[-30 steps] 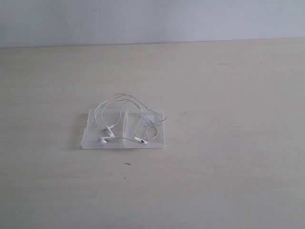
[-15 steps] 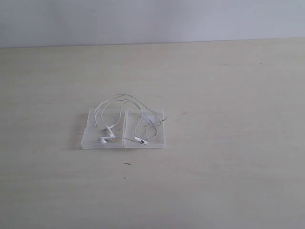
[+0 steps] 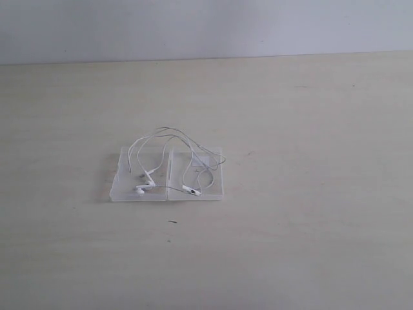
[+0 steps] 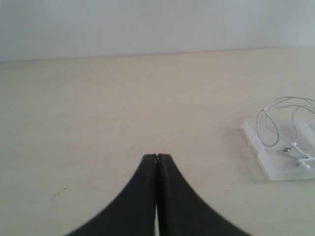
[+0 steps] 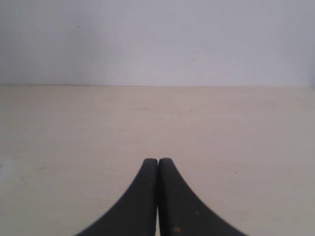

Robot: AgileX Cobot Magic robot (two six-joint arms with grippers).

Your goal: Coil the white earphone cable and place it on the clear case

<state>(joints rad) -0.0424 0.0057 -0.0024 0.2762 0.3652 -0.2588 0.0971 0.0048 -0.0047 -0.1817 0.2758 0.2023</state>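
The clear case lies flat and open on the table, two square halves side by side. The white earphone cable rests in loose loops across both halves, its earbuds near the front edge and one loop reaching past the far edge. The left wrist view shows the clear case with the white earphone cable on it, well off to one side of my left gripper, which is shut and holds nothing. My right gripper is shut too, over bare table. Neither gripper appears in the exterior view.
The pale wooden table runs back to a plain light wall. A small dark speck lies just in front of the case.
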